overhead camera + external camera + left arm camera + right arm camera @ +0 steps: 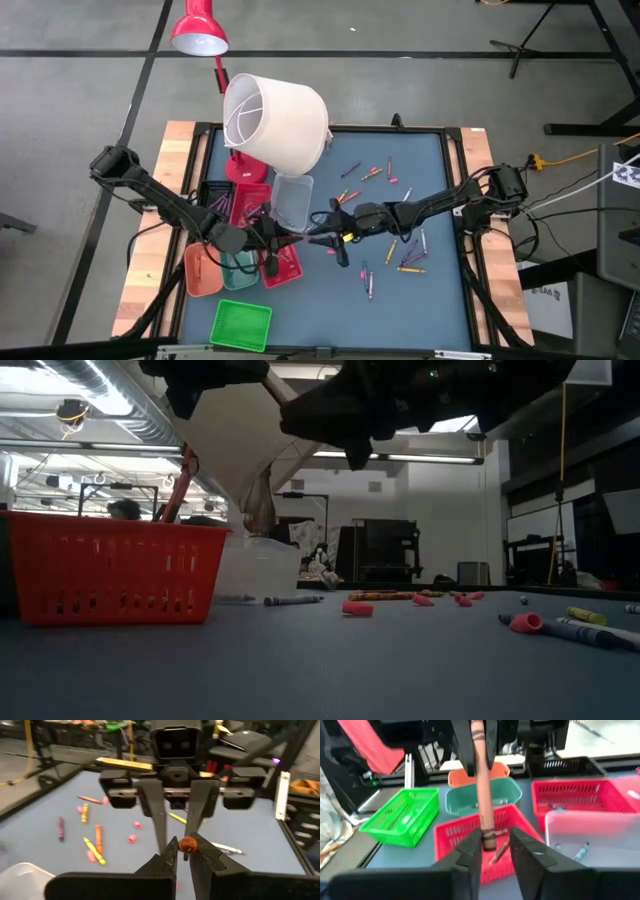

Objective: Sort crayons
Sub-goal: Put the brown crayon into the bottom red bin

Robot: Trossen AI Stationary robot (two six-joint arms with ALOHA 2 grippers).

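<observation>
My left gripper [182, 851] clenches the brown crayon [482, 785]; my right gripper [495, 842] loosens around it above the blue-grey table [440, 180]. No readable labels.

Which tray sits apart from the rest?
The green tray. It lies alone near the bottom edge of the high view, while the other trays are bunched side by side farther up the table.
</observation>
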